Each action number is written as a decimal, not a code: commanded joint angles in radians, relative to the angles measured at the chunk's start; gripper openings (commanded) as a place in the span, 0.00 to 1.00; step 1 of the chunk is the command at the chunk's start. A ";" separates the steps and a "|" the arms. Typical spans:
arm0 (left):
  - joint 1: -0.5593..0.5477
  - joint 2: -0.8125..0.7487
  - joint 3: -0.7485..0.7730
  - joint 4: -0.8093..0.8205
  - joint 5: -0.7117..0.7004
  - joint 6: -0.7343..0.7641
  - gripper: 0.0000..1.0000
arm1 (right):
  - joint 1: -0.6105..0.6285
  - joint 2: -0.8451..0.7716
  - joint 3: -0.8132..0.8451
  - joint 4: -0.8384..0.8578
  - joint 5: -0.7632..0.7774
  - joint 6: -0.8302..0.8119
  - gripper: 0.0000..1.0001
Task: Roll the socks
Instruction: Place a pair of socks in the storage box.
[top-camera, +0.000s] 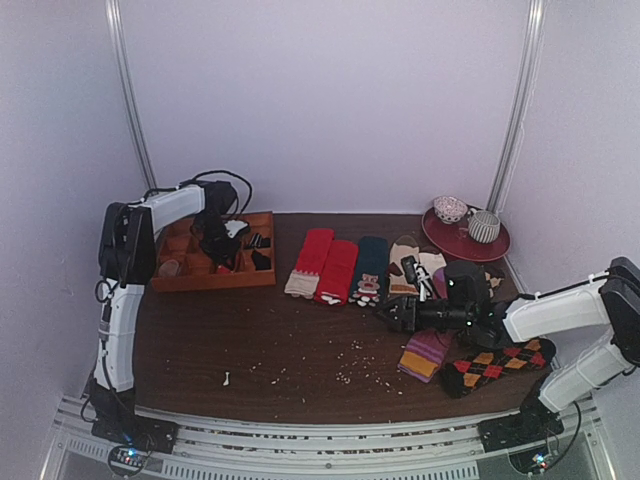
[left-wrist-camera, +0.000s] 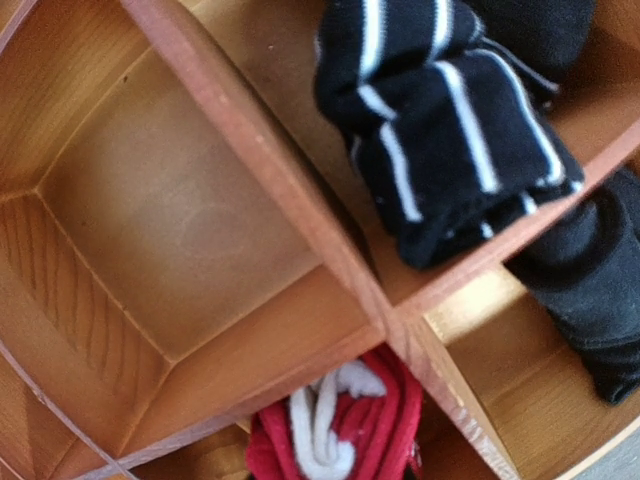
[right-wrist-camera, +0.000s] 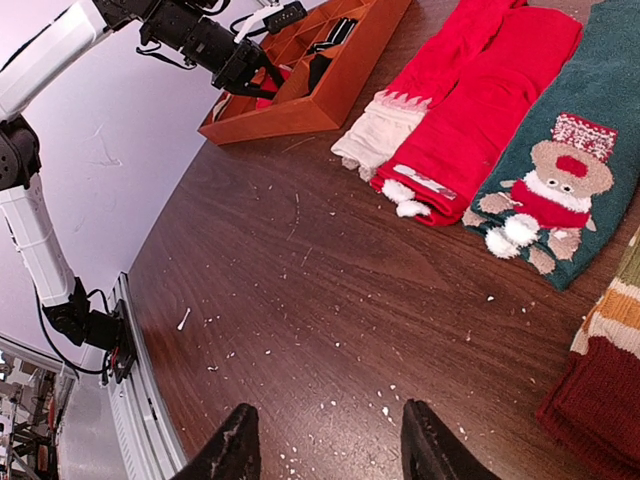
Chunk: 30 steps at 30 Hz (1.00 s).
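Observation:
The socks are a small red bundle with cream showing (left-wrist-camera: 335, 430), at the bottom centre of the left wrist view, low in a near compartment of the wooden box (left-wrist-camera: 250, 190). My left gripper (top-camera: 218, 250) hangs over the box (top-camera: 168, 283). Its fingers are hidden behind the bundle, and it looks shut on it. From the right wrist view, red shows at the left gripper's tip (right-wrist-camera: 268, 85). My right gripper (right-wrist-camera: 330, 440) is open and empty, low over the bare table right of centre (top-camera: 392, 315).
Rolled black striped socks (left-wrist-camera: 450, 140) and black items fill other compartments. Two separate red socks (top-camera: 312, 262) (top-camera: 338, 270) and a green bear sock (top-camera: 370, 268) lie mid-table. A purple sock (top-camera: 425, 355) and an argyle sock (top-camera: 497, 365) lie near the right arm. A red plate (top-camera: 498, 246) holds cups.

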 joint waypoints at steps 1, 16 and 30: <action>-0.012 0.025 -0.034 0.003 -0.032 -0.012 0.22 | -0.006 0.006 0.003 0.013 0.008 -0.001 0.49; -0.012 -0.070 0.013 0.026 -0.097 -0.025 0.35 | -0.006 -0.021 0.015 -0.013 0.015 -0.002 0.49; -0.012 -0.157 0.017 0.029 -0.115 -0.023 0.42 | 0.001 -0.027 0.034 -0.031 0.016 0.000 0.48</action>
